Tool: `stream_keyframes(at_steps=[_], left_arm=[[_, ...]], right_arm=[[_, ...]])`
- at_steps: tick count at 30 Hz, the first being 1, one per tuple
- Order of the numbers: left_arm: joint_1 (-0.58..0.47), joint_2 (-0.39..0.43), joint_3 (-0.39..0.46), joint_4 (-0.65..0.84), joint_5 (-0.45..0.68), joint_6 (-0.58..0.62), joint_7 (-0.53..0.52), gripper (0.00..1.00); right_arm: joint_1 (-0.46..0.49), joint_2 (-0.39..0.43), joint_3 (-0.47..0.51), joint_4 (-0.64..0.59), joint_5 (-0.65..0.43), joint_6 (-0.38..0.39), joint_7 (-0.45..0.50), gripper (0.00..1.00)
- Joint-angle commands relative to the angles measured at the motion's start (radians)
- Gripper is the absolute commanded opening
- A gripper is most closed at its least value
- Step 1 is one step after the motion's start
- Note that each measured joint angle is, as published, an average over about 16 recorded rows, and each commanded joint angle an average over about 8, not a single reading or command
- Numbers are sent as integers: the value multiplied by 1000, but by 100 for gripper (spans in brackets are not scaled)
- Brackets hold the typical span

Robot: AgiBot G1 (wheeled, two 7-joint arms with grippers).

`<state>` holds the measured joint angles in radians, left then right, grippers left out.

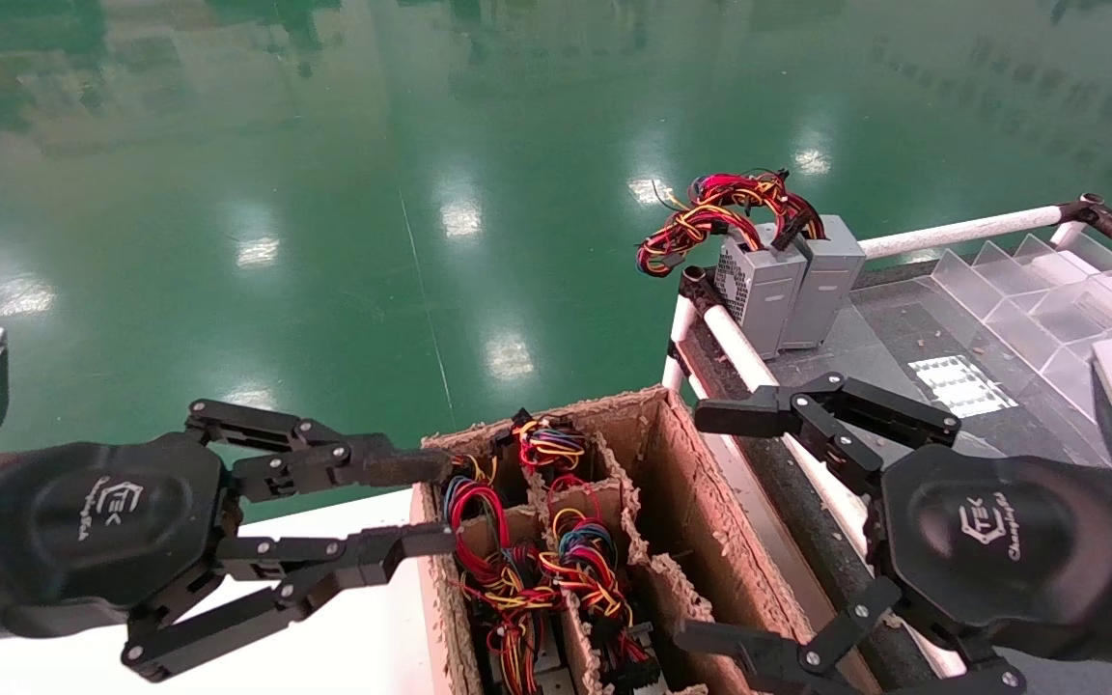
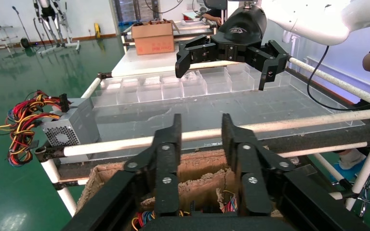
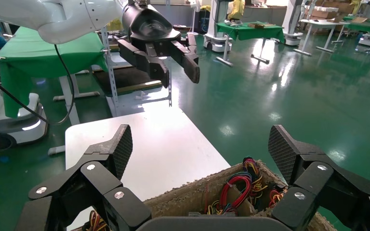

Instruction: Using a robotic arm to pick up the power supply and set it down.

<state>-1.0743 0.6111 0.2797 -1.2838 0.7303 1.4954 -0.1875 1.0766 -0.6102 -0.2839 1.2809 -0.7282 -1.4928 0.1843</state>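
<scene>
The right jaws are spread wide, the left ones partly closed, and both are holding nothing, so you're basically at the start.

Your right gripper (image 1: 722, 526) hangs over the empty side of the cardboard box (image 1: 681, 483); going by the wide-open fingers, that's not the one doing the job. Left gripper (image 1: 435, 502), the one with the worn brown tip, sits at the box's other edge over the wire tangle (image 1: 517, 560). The power supplies in there are mostly buried under those cables, so you can't really tell which one gets picked. Two grey boxes (image 1: 788, 285) already stand on the rack (image 1: 903, 328) just beside the white rail (image 1: 759, 367). Grab, lift and set-down all look like they're left to do.
</scene>
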Motion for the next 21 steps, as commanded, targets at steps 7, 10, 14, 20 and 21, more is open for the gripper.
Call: stream_keyframes(at_steps=[7,10,14,20,21], left_arm=[[0,0,0,0,0,0,0,0],[0,0,0,0,0,0,0,31],[0,0,0,0,0,0,0,81],[0,0,0,0,0,0,0,100],[0,0,0,0,0,0,0,100]], right_arm=[[0,0,0,0,0,0,0,100],[0,0,0,0,0,0,0,100],[0,0,0,0,0,0,0,100],[0,0,0,0,0,0,0,100],[0,0,0,0,0,0,0,100]])
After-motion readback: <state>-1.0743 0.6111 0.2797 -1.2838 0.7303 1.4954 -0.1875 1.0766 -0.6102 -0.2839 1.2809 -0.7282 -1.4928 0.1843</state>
